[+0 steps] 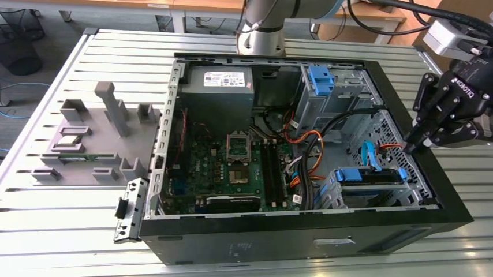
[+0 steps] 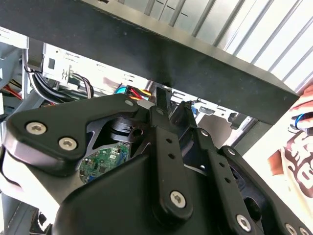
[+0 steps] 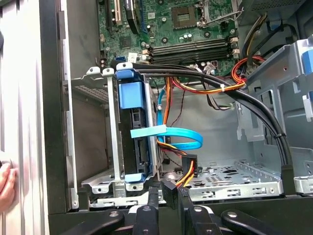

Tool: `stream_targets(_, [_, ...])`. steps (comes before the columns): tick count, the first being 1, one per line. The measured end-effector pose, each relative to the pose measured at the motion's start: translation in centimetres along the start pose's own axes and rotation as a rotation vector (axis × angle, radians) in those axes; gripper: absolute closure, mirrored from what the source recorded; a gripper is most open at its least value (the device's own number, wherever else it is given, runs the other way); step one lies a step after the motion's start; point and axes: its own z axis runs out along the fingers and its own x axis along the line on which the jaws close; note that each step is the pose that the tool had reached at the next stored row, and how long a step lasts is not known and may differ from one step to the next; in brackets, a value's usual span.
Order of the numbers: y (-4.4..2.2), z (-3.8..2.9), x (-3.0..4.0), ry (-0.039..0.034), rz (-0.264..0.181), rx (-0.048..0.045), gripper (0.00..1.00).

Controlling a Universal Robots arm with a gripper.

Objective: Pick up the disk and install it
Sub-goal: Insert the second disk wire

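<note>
Since the disk already stands on edge in its metal cage, blue rails framing it, we judge the carrying done and the seating to be the step that matters now. In the first wrist view it sits just ahead of our fingertips, slightly to one side, with its blue front tab facing us and a light-blue flat cable curling off its side. The gripper holds the black connector on the orange and yellow wires; its fingers are drawn close together, tips nearly meeting, at the near wall of the computer case. In the exterior view the gripper hangs over the case rim beside the cage.

To do this well, we would press squarely on the drive's edge, not the tab, and keep the tips clear of the other wires lying right beside them. Whether the rails have latched we cannot tell. A person's hand rests outside the case wall, so we should move slowly.
</note>
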Motion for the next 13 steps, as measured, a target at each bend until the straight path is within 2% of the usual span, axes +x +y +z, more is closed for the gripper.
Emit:
stream_targets(4, [-0.18,0.07,-0.03,0.0016,-0.001,-0.0160,0.70])
stream_targets(7, [-0.35,0.12,-0.06,0.0036,-0.003,-0.0324,0.70])
stream_targets(9, [-0.50,0.20,-0.08,0.0054,-0.004,-0.0477,0.70])
stream_targets(11, [-0.70,0.28,-0.12,0.0080,-0.006,-0.0692,0.70])
stream_targets(12, [-0.76,0.28,-0.13,0.0087,-0.007,-0.0752,0.70])
stream_targets(13, [-0.76,0.28,-0.13,0.0088,-0.007,-0.0758,0.70])
